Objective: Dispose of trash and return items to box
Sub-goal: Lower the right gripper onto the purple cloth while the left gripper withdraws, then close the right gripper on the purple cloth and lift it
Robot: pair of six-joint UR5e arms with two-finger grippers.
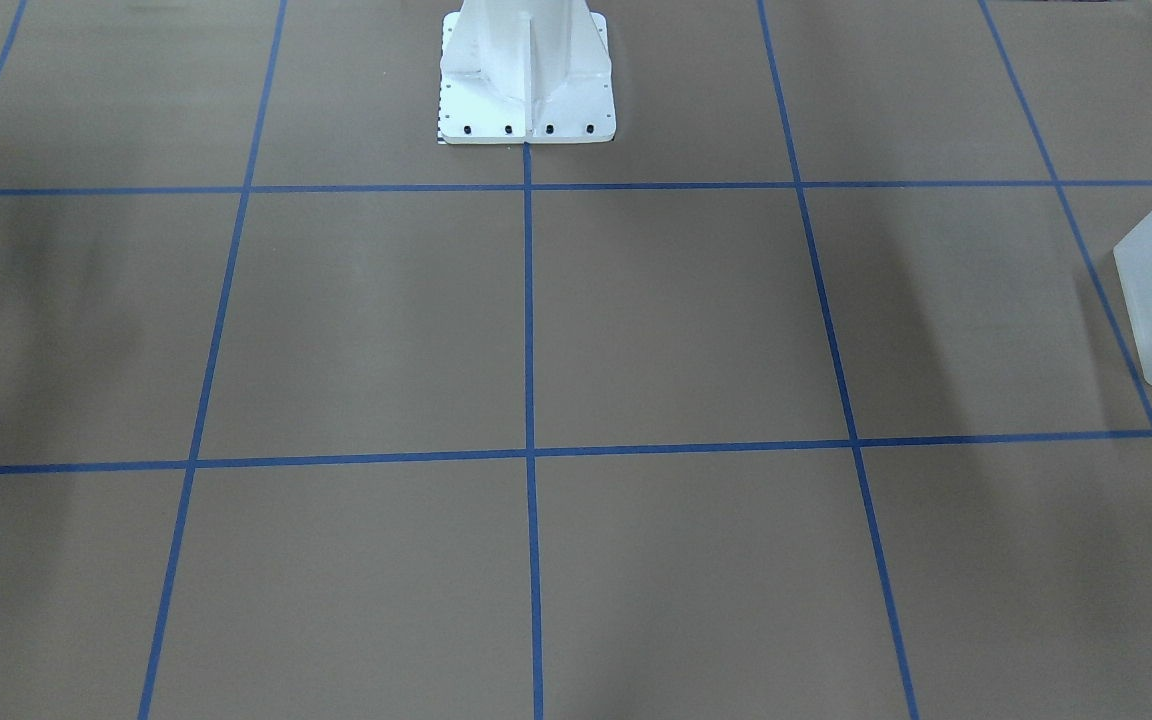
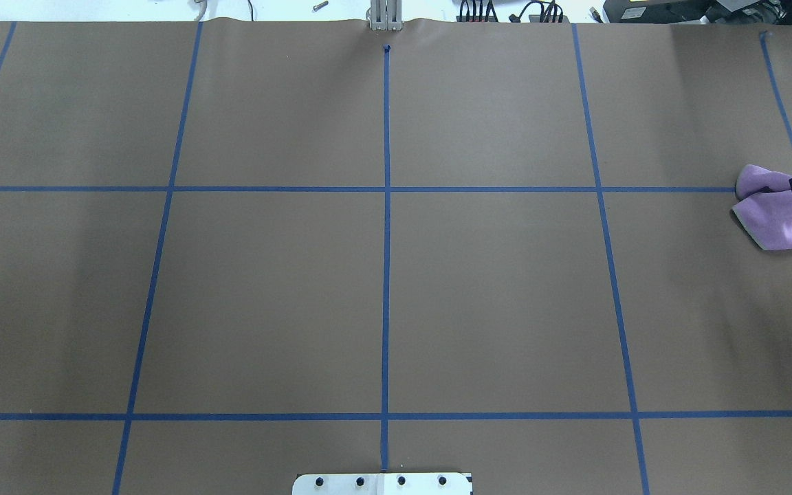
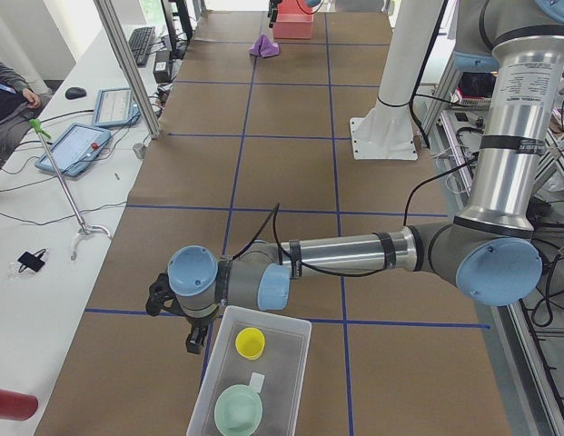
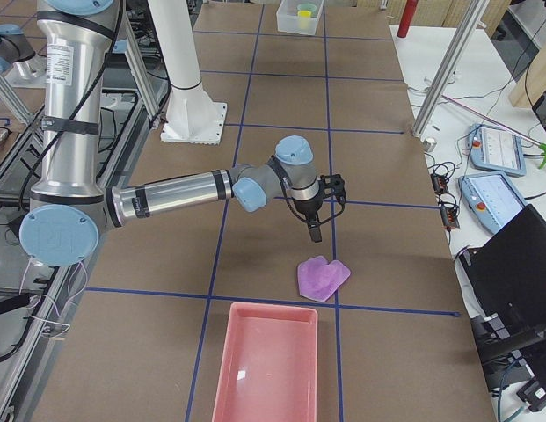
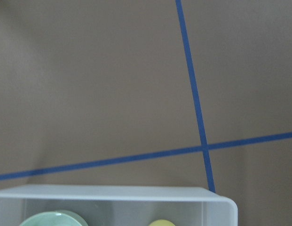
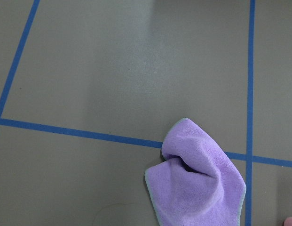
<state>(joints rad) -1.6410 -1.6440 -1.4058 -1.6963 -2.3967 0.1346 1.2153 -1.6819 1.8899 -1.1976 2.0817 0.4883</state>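
Exterior right view: purple cloth [image 4: 323, 278] on desk [image 4: 273, 105], 6 o'clock of right jaws, which are empty, open or shut cannot be told, left jaws likewise; cup [image 3: 250, 342], bowl [image 3: 239, 409] already in box [image 3: 274, 381]; best lower squarely, pinch raised fold.

Robotics lab, taped-grid table [image 3: 291, 109], tablets [image 3: 74, 147], aluminium framing [image 3: 127, 64]

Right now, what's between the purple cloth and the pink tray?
Just bare brown paper with one blue tape line crossing it. The exterior right view shows the purple cloth and the pink tray lying apart.
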